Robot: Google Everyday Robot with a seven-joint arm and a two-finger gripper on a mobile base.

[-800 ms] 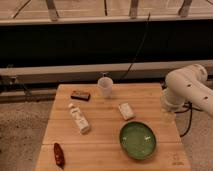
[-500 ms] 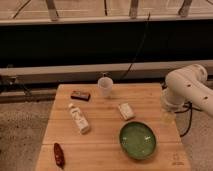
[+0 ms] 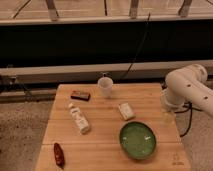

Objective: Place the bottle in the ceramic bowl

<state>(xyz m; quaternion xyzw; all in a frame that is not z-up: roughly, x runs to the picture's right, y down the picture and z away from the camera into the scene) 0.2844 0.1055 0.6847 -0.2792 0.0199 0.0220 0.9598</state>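
Observation:
A white bottle point(image 3: 79, 119) lies on its side on the left half of the wooden table point(image 3: 100, 150). A green ceramic bowl point(image 3: 137, 140) sits near the table's front right. My white arm point(image 3: 186, 89) comes in from the right. Its gripper point(image 3: 167, 117) hangs over the table's right edge, right of and a little behind the bowl, and far from the bottle. It holds nothing that I can see.
A white cup point(image 3: 105, 86) stands at the table's back middle. A dark brown bar point(image 3: 80, 95) lies at the back left. A small white packet point(image 3: 126, 111) lies behind the bowl. A reddish-brown object point(image 3: 59, 154) lies at the front left corner. A dark wall runs behind the table.

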